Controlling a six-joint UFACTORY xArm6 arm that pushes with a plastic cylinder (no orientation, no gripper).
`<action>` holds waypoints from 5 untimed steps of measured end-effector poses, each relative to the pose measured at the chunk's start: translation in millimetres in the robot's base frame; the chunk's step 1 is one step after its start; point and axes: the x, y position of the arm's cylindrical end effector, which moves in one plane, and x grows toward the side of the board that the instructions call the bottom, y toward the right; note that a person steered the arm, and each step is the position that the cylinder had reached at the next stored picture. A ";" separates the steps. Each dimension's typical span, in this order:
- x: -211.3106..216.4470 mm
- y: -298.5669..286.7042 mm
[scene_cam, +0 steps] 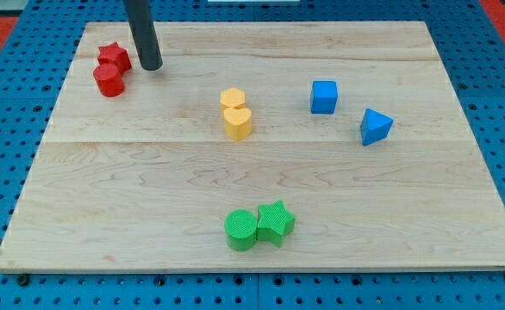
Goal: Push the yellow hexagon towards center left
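Observation:
The yellow hexagon [232, 98] sits near the board's middle, a little toward the view's top, touching a yellow heart-shaped block [238, 122] just below it. My tip [151, 65] is at the view's upper left, well to the left of the yellow hexagon and slightly above it. The tip stands just right of a red star [113, 57] and a red cylinder [109, 80], close to them but apart.
A blue cube [323, 96] and a blue triangular block [375, 127] lie at the view's right. A green cylinder [241, 230] and a green star [276, 221] touch near the view's bottom middle. The wooden board [106, 198] lies on a blue pegboard.

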 end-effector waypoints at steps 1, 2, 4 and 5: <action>-0.1 0.0; -2.1 18.8; 23.3 169.0; 64.5 159.4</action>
